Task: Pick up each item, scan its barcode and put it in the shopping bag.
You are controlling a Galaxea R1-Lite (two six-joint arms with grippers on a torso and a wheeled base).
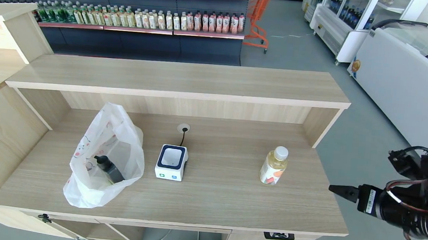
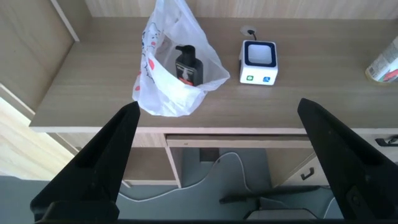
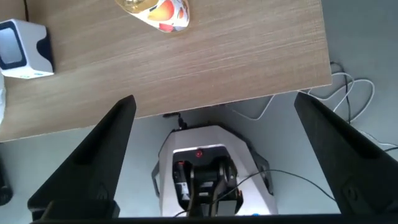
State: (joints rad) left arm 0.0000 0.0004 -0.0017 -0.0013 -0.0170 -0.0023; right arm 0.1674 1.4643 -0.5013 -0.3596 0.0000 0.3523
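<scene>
The right gripper (image 3: 216, 102) has its fingers spread wide with nothing between them. In the head view it sits at the lower right of the frame, off the counter's right edge and roughly level with the drink bottle (image 1: 273, 166). We read that as a staging pose, opened ahead of a reach. The bottle stands upright, white cap up, right of centre, well apart from everything else. It's the one item left out on the surface, so we judge it next to pick.

The left gripper (image 2: 217, 111) is also spread wide and empty. It hangs off the counter's near edge, facing the shopping bag (image 1: 106, 157). The bag sits left of centre in the head view with its mouth propped open, likely so items drop in easily. A black pump bottle (image 1: 109, 169) already leans inside it. The barcode scanner (image 1: 171, 161) sits at centre frame between the bag and the drink bottle, window up, with its cable running to a port (image 1: 183, 127) behind. We take that as a handy midpoint for a pass-over scan.

Surface: a light wood-grain counter (image 1: 211, 205) with a raised ledge (image 1: 179, 80) across the back. Room: store shelves (image 1: 141, 18) of bottled drinks at upper left, an orange cart (image 1: 259, 18) at top centre, chest freezers (image 1: 405, 70) at upper right, and a grey floor (image 1: 291, 53).
</scene>
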